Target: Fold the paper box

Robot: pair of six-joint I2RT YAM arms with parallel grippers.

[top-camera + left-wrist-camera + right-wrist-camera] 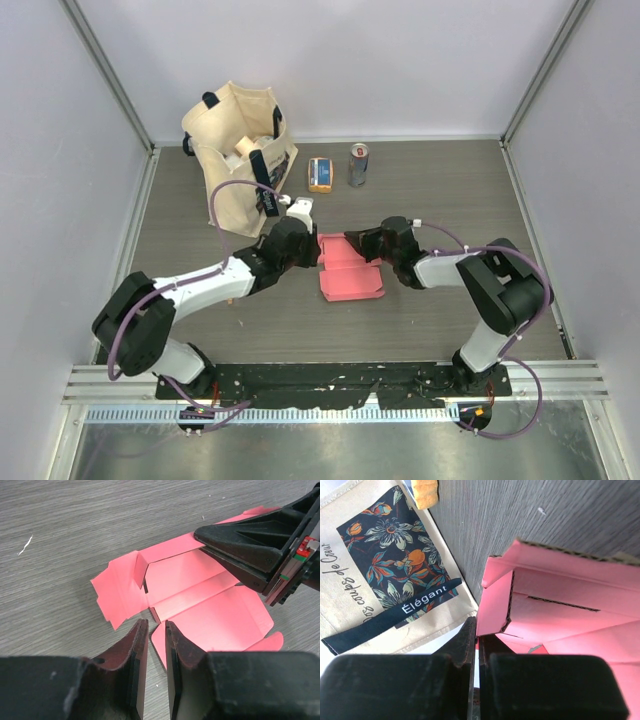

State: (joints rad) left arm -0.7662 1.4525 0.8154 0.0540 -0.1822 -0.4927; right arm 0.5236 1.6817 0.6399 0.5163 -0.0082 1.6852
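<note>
A beige tote bag [240,150] with a floral patch reading "Élégant" stands at the far left of a grey wood-grain table [450,200]. Just to its right lies a small orange-and-blue packet [320,174], and beside that stands an upright drinks can [358,165]. Plain pale walls [400,60] enclose the table.

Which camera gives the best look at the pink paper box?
The left wrist view: the paper box lies opened out, with its flaps and creases plain to see. The top view shows it small, with little detail; the right wrist view shows only one raised corner, close up.
</note>
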